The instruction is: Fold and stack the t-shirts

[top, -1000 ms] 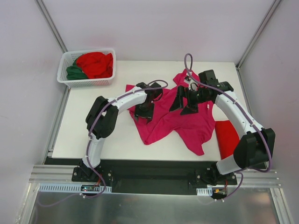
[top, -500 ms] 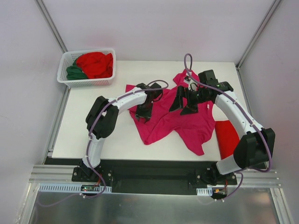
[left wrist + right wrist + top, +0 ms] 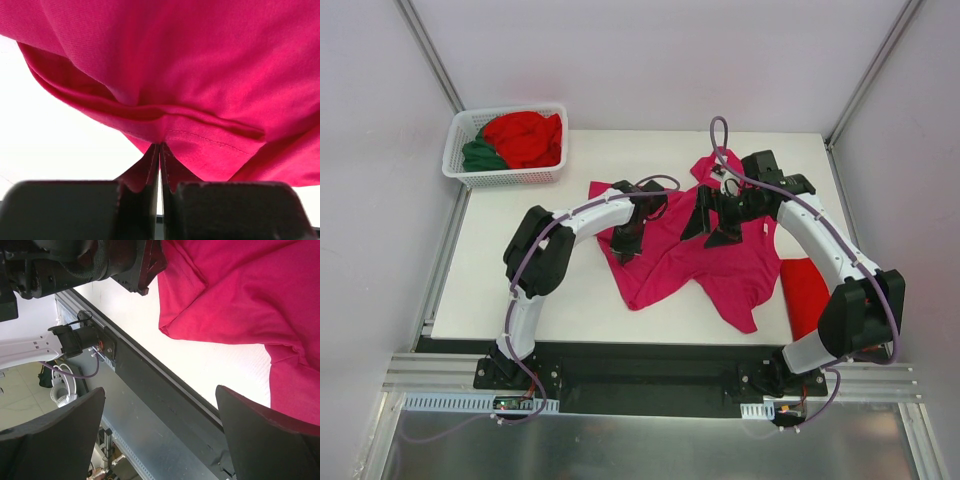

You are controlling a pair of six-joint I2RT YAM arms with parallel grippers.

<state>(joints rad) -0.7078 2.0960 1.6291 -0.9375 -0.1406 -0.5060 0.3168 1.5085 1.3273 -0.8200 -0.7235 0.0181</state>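
Grip: left fingers [image 3: 142,172] pressed together on a stitched hem fold of the magenta t-shirt [image 3: 700,255], the cloth bunching just beyond the tips in the left wrist view.

Right fingers [image 3: 270,440]: spread wide and holding nothing, poised above the same shirt with pink cloth and bare tabletop [image 3: 550,290] showing between them.

Position, top view: the left fingers are at the shirt's 9 o'clock side. The right fingers are at 3 o'clock from them, over its upper middle.

Magenta t-shirt: crumpled and unfolded at mid-tabletop. Its long axis runs roughly from 10 o'clock to 4 o'clock, and one sleeve points to 12 o'clock.

Judgement: the bulk of the cloth lies toward 3 o'clock from the pinch, so the right arm is nearer the free edges needed for spreading it flat.

Folded red t-shirt [image 3: 807,295]: at the 4 o'clock edge, just beside the magenta one.

White lattice basket [image 3: 510,177]: at the 10 o'clock corner, holding red t-shirts [image 3: 525,138] and a dark green t-shirt [image 3: 480,155].
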